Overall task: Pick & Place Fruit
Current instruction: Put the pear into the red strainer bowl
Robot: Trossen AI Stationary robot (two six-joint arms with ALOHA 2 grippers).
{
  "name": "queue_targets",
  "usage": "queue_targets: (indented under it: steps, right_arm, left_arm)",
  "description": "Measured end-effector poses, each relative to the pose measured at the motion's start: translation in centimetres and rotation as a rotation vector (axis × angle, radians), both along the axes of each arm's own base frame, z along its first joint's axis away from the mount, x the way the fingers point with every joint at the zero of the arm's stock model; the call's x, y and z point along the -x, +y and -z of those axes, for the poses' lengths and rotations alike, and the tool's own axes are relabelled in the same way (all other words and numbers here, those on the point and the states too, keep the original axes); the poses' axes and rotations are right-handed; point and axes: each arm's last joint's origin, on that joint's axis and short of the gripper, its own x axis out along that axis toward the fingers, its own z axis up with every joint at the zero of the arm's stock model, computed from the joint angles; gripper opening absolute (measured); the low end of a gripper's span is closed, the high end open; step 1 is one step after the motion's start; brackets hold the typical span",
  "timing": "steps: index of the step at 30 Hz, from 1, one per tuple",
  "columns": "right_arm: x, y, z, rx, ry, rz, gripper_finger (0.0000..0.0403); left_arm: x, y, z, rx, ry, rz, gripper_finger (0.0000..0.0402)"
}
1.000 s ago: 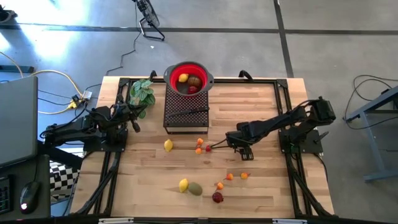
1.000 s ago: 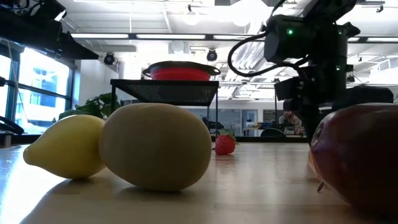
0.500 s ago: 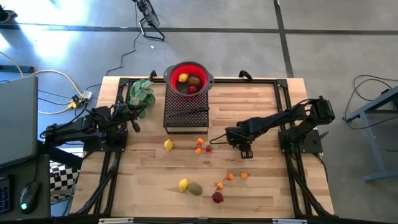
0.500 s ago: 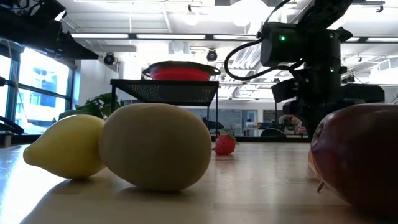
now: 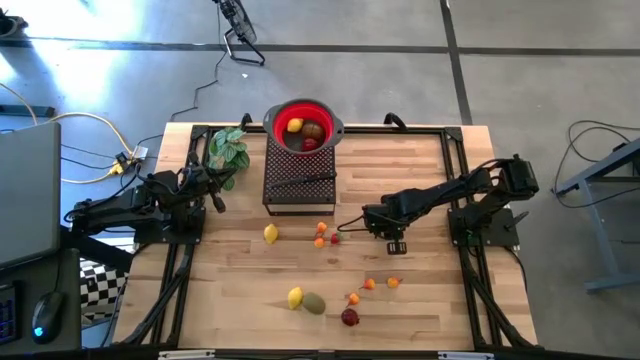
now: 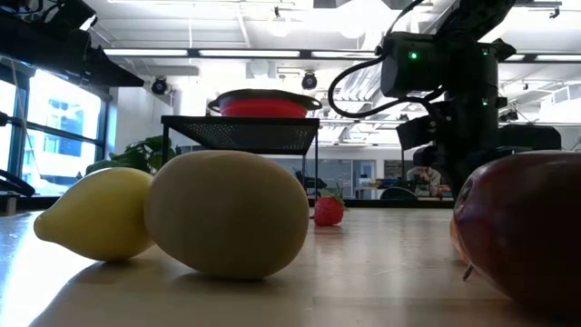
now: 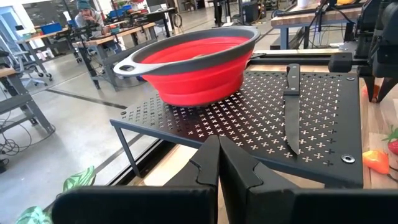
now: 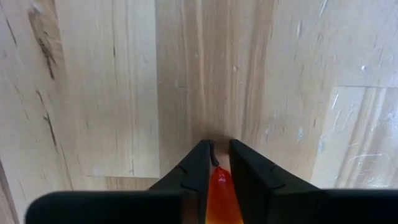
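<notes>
Around us is a grey concrete floor, and on it stands the wooden desk with an arm at each side. Largest on the desk is the black perforated rack, our landmark, with the red colander at its far end holding a few fruits and a black-handled knife lying on its top. A leafy plant sits left of the rack.

The right arm reaches low across the desk from its base towards the rack's near right corner. Its right gripper has the fingers drawn close on a small orange fruit, which shows wedged between them just above the wood. Other fruits lie scattered on the near side of the rack: a lemon, tiny orange ones, a second lemon touching an olive-green fruit, and a dark red fruit.

The left gripper waits left of the rack, fingers pressed together on nothing.
</notes>
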Motion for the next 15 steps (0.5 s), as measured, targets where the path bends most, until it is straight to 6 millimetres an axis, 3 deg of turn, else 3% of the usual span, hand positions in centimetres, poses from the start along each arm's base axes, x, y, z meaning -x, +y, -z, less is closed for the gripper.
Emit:
queue_targets:
  steps: [9,15]
  right_arm:
    - [-0.01,0.04,0.0,-0.025,0.0,0.009,0.001]
    - [-0.01,0.06,0.0,-0.031,0.0,0.026,0.0004]
  left_arm:
    - [0.0,0.0,0.0,0.0,0.0,0.0,0.0]
    - [0.0,0.0,0.0,0.0,0.0,0.0,0.0]
